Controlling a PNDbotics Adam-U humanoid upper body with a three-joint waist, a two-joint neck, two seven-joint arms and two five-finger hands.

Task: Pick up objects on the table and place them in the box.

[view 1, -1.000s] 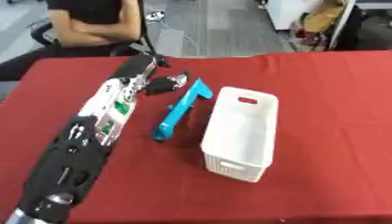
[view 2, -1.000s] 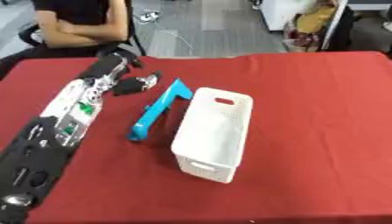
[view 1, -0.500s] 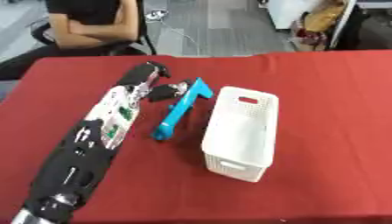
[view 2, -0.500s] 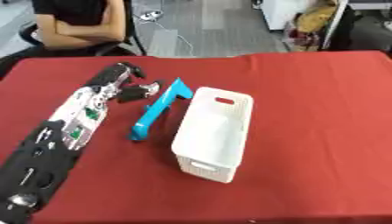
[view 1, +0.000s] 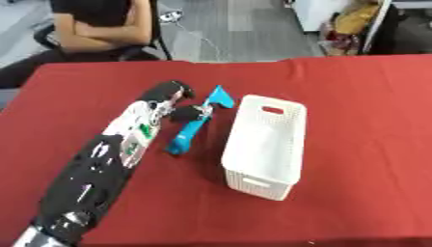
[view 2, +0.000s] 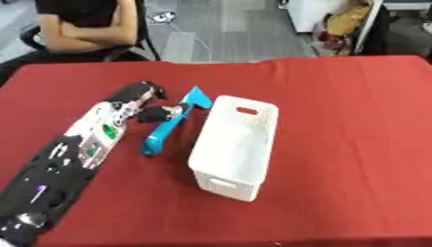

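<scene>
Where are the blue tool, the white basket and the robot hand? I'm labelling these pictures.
blue tool (view 1: 187,135), left eye view, middle of its handle
white basket (view 1: 283,140), left eye view, right side wall
left robot hand (view 1: 165,91), left eye view, back of the hand

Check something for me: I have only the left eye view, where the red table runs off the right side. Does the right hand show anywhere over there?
Observer: No. The right eye view reaches the table's far right corner, and no right hand shows there. Only the left hand is out, at the blue tool.
Operator: Is that tool touching the white box?
Observer: No. The right eye view shows red cloth between the blue tool and the white box, so they lie apart.
</scene>
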